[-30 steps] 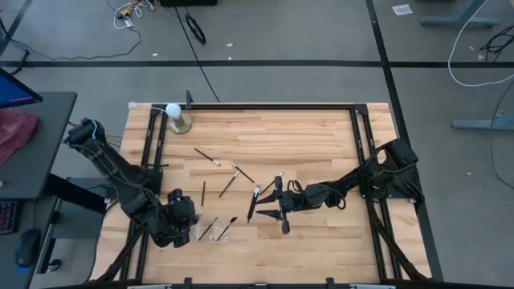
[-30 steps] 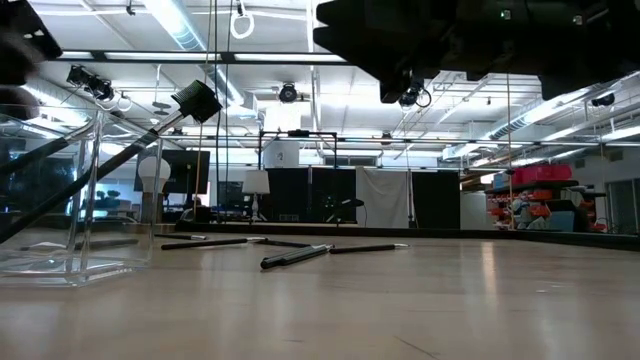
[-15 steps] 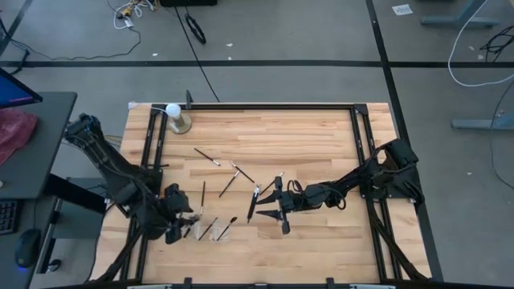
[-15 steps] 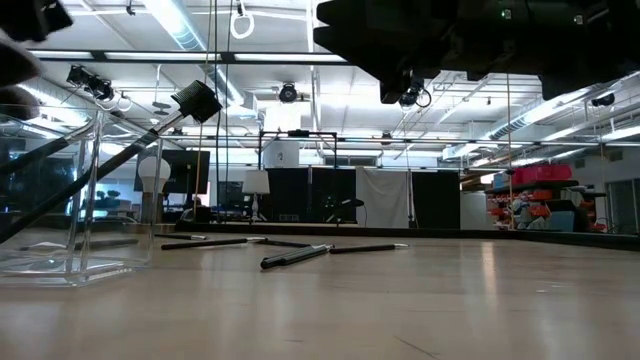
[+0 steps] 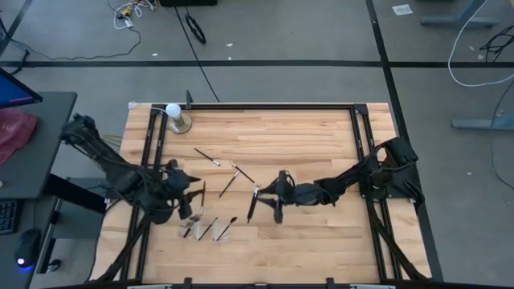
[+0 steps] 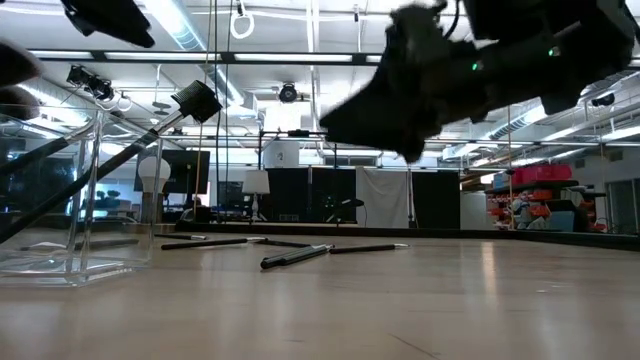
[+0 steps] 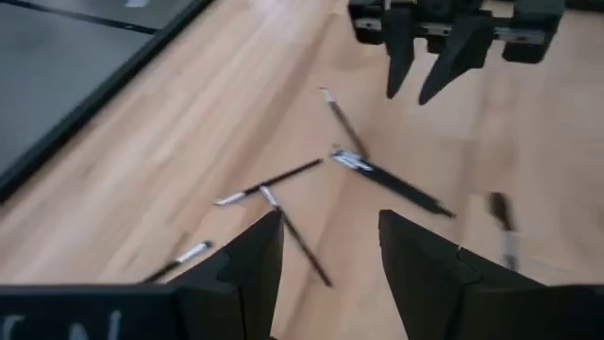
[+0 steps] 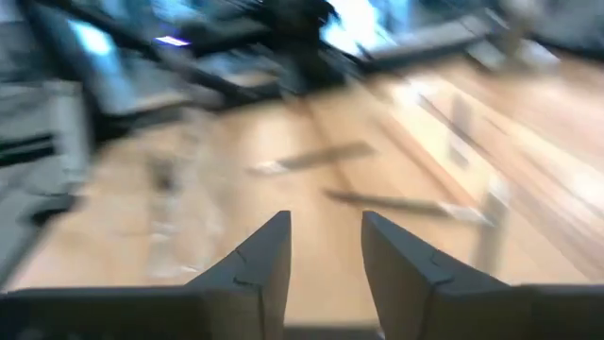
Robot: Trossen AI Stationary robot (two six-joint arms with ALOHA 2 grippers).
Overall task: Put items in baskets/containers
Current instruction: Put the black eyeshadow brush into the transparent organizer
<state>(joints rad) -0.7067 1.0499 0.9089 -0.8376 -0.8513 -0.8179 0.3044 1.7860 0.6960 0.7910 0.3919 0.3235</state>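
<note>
organizer: clear plastic organizer [image 5: 210,229] near the table's front-left edge, brushes leaning inside; in the low view [image 6: 60,200] a flat-headed brush [image 6: 150,135] sticks out tilted over its rim
loose brushes: scattered mid-table – one [image 5: 207,156] toward the back, crossed pair [image 5: 234,177], one [image 5: 202,194] just beside the left claw, one [image 5: 254,202] just left of the right claw
left gripper: [image 5: 186,193] above the wood, just behind the organizer, apart from it; fingers [image 7: 255,269] spread apart, nothing between them
left arm: reaches in from the left edge, bent low, wrist pointing toward table centre
right gripper: [image 5: 279,197] mid-table, close to the brush beside it, not touching any; fingers [image 8: 269,255] parted with a gap, holding nothing
right arm: stretched low from the right edge toward centre
white ball on stand: [image 5: 174,117] back-left corner, well apart from both claws
</note>
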